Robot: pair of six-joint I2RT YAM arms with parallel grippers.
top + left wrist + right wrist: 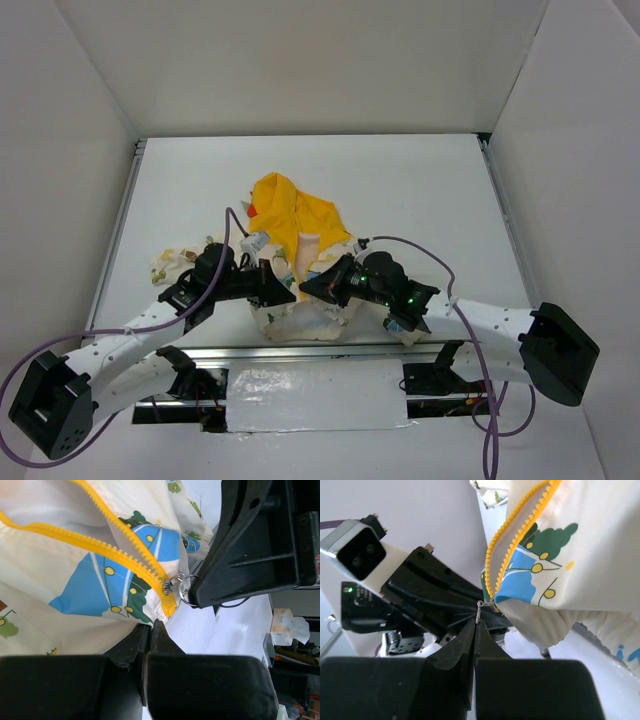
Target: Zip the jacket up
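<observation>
The jacket (300,225) lies at the table's near middle, yellow hood to the far side and cream printed body toward the arms. Its yellow zipper (120,547) is open, with the slider (171,586) at the bottom end. My left gripper (153,624) is shut on the jacket's hem just below the slider; it also shows in the top view (280,290). My right gripper (476,622) is shut on the slider's thin metal pull ring (479,611), directly facing the left gripper; it shows in the top view too (310,285). The zipper teeth (506,555) run up from the ring.
A cream printed sleeve (168,263) sticks out to the left beside the left arm. White walls enclose the table on three sides. A metal rail (300,352) runs along the near edge. Purple cables loop off both arms.
</observation>
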